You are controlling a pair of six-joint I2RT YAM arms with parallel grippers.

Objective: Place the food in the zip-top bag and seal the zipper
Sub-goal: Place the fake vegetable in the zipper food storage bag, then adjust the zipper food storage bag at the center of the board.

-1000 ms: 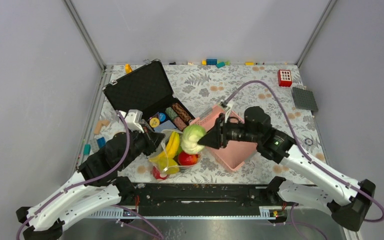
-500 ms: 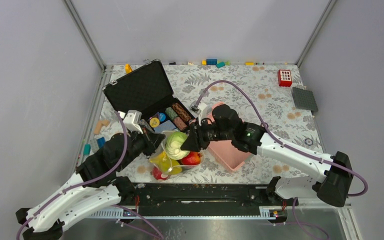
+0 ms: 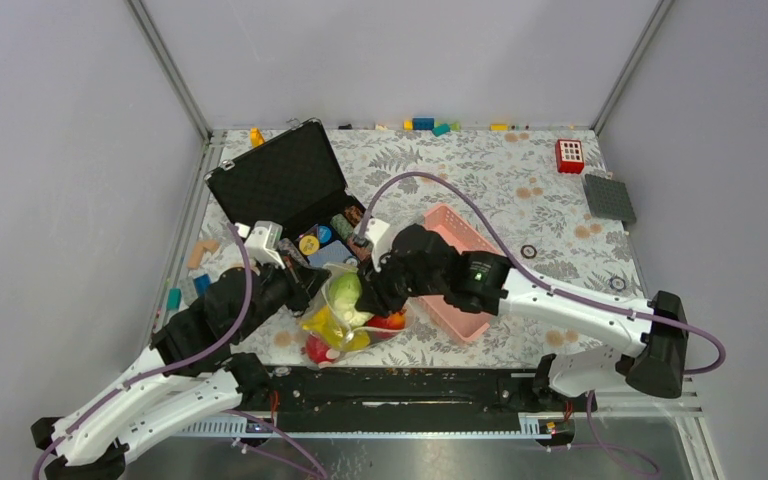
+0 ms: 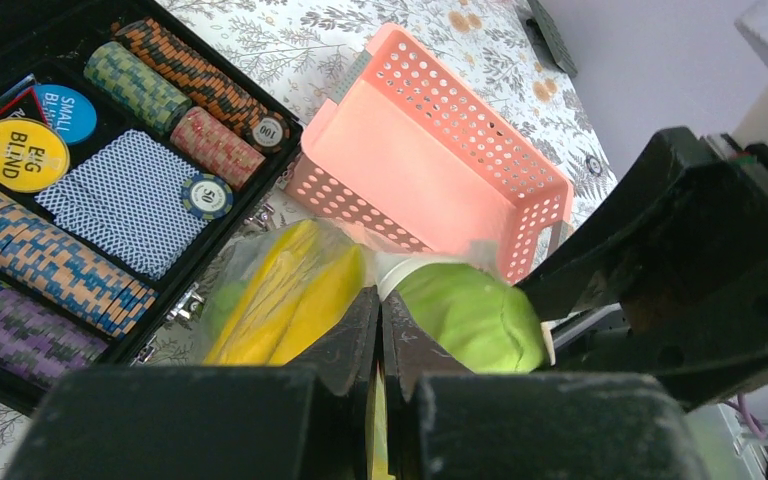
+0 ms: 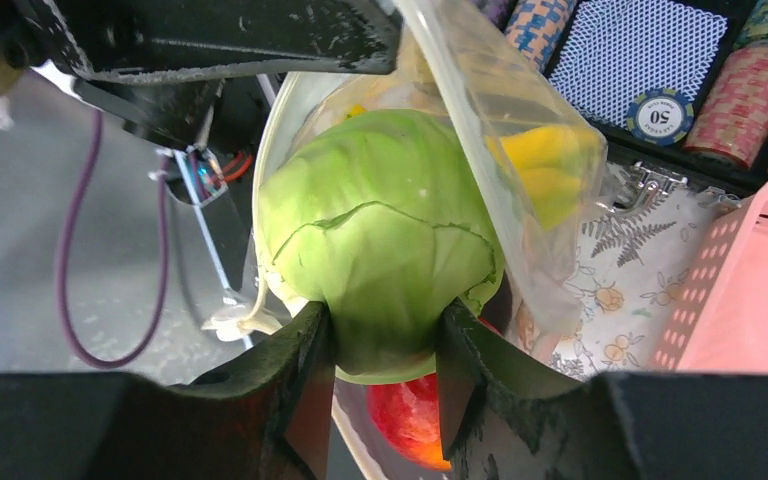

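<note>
My right gripper (image 3: 365, 298) (image 5: 382, 375) is shut on the pale green cabbage (image 3: 345, 295) (image 5: 380, 240) and holds it in the mouth of the clear zip-top bag (image 3: 332, 318) (image 5: 505, 110). My left gripper (image 3: 310, 283) (image 4: 380, 335) is shut on the bag's edge at the whitish zipper strip (image 4: 410, 268) and holds the mouth up. Yellow bananas (image 4: 290, 300) (image 5: 550, 160) and a red apple (image 3: 390, 320) (image 5: 410, 415) lie inside the bag. Another red piece (image 3: 317, 348) shows at the bag's near end. The cabbage also shows in the left wrist view (image 4: 470, 315).
The pink slatted basket (image 3: 465, 270) (image 4: 430, 170) lies right of the bag, under my right arm. An open black case (image 3: 290, 185) with poker chips (image 4: 200, 100) and cards stands behind the bag. Small blocks lie along the back edge and at the left. A red block (image 3: 569, 155) and grey plate (image 3: 610, 197) sit back right.
My right gripper has carried the cabbage leftward and down from above the basket's edge into the bag's mouth. The left gripper has kept its hold on the bag.
</note>
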